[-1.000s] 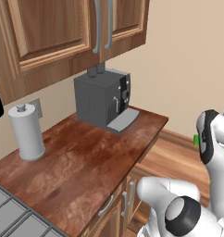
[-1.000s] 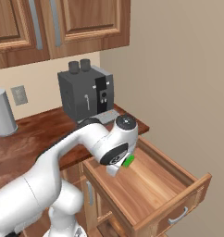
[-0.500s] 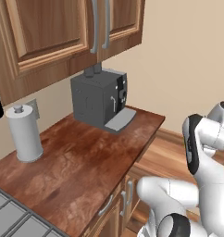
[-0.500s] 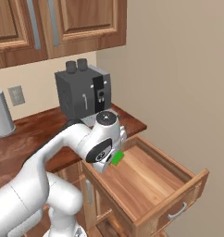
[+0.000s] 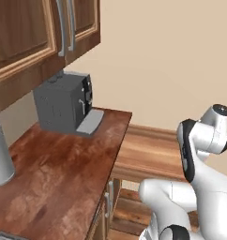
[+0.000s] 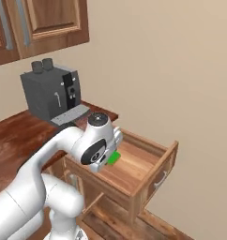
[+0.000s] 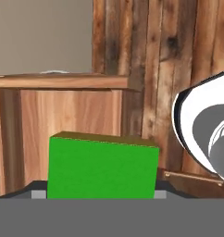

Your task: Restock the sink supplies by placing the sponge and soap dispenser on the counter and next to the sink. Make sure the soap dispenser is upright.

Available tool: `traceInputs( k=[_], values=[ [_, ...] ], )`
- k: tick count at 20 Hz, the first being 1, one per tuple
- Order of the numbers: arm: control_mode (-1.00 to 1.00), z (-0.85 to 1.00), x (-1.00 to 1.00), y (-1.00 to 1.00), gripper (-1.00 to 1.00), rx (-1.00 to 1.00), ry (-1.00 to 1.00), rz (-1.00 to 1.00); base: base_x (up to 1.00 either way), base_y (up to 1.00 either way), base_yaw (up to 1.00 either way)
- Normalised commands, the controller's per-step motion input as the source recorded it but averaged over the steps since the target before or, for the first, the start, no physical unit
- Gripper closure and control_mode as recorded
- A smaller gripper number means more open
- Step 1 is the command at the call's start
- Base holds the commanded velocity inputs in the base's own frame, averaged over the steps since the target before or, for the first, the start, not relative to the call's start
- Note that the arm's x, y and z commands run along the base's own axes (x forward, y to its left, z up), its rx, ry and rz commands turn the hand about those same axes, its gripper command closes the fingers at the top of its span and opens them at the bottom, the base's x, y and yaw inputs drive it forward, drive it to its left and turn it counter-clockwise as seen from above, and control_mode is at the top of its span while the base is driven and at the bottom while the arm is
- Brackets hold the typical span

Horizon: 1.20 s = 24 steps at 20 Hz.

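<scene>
The bright green sponge [image 7: 102, 167] sits between my gripper's [image 7: 102, 190] two dark fingertips, which are shut on its sides. In the right base view the sponge [image 6: 114, 158] peeks out from under my wrist, held just above the open wooden drawer [image 6: 142, 165]. The reddish-brown counter [image 5: 64, 168] lies to the left of the drawer. The sink and the soap dispenser are out of view.
A grey coffee machine [image 5: 64, 101] stands at the back of the counter, also seen from the other side [image 6: 50, 91]. A paper towel roll [image 5: 0, 157] is at the far left. Wooden wall cabinets [image 5: 40, 28] hang above. The drawer's front panel [image 6: 162, 168] juts into the room.
Both base views have slid, so the coffee machine now sits further left in them: the camera moved. The sponge stays gripped above the open drawer.
</scene>
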Motion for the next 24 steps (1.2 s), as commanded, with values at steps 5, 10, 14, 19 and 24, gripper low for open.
traceInputs(
  k=[5,10,14,19,24],
  values=[
    [1.0,0.0,0.0,0.0,1.0,0.0,0.0,0.0,-0.42,0.0,-0.57],
    [1.0,0.0,0.0,0.0,1.0,0.0,0.0,0.0,-0.38,0.0,-0.61],
    [1.0,0.0,0.0,0.0,1.0,0.0,0.0,0.0,-0.38,0.0,-0.64],
    [1.0,0.0,0.0,0.0,1.0,0.0,0.0,0.0,-0.38,0.0,-0.66],
    [1.0,0.0,0.0,0.0,1.0,0.0,0.0,0.0,-0.37,0.0,-0.67]
  ],
)
